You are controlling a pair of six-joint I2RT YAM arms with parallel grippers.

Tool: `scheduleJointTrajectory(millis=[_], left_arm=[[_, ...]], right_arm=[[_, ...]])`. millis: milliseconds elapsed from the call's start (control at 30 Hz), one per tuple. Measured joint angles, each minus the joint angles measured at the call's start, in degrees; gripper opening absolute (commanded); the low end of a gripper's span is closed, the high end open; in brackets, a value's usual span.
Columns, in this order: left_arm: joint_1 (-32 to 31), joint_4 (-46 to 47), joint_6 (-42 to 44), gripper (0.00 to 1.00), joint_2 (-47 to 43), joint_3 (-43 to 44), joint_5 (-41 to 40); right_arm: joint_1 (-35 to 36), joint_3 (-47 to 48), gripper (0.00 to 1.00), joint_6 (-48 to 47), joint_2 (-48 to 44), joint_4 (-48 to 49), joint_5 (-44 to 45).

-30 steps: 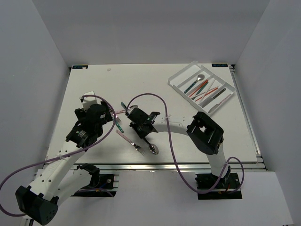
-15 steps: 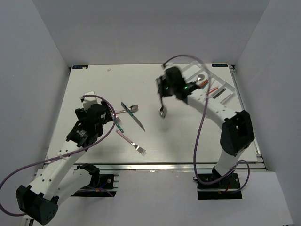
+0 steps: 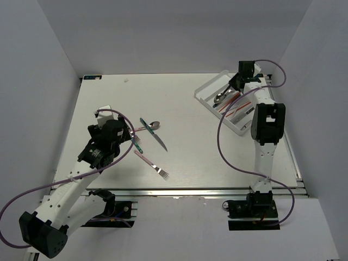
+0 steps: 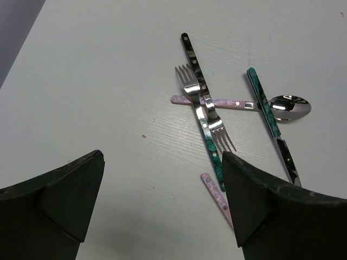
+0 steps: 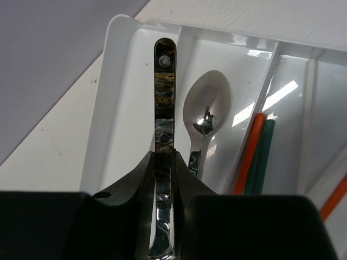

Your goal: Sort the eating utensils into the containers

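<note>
- A dark, shiny-handled utensil [image 5: 165, 81] is clenched in the right gripper [image 5: 165, 157], its handle end pointing out over the tray [image 3: 206, 87]. The fingers hide its head, so I can't tell what kind it is.
- It hangs above the tray slot where a spoon [image 5: 207, 103] lies. Orange and green handles [image 5: 252, 146] fill the next one along.
- The tray sits at the far right corner of the desk [image 3: 190, 157].
- The step in hand, I'd say, is dropping this piece in. Next it needs lowering in line with the slot and then letting go, without catching a divider.
- Left of the desk's middle, the left gripper [image 4: 162, 206] hovers with jaws spread wide, holding nothing.
- Below it lie the unsorted pieces: two crossed forks [image 4: 203, 116], a pink spoon [image 4: 290, 105], a teal knife [image 4: 271, 116] and a pink handle [image 4: 216, 192].
</note>
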Motion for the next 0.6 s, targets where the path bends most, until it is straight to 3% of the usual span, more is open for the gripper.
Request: scheduleJointTrajectory(millis=[233,267,300,467,533,600], left_arm=[[0.09,0.0,0.07,0.98,0.52,0.0,0.15],[0.13,0.0,0.09,0.98,0.61,0.0,0.2],[0.15,0.0,0.15,0.98,0.68,0.0,0.35],[0.28,0.0,0.26,0.98,0.7,0.0,0.72],[0.28,0.02,0.28,0.98,0.7,0.0,0.76],[0.33,0.02,0.28,0.98,0.7,0.0,0.76]], right_arm=[[0.7,1.75,0.0,1.99,3.08,-1.55,0.44],[0.76,1.75,0.16,2.08,3.08,-1.29,0.52],[0.79,1.7,0.26,2.14,3.08,-1.07,0.61],[0.76,1.46,0.59,2.75,2.75,-1.05,1.03],[0.76,1.46,0.67,2.6,2.08,-1.22,1.05],[0.76,1.46,0.68,2.01,0.74,-1.53,1.03]])
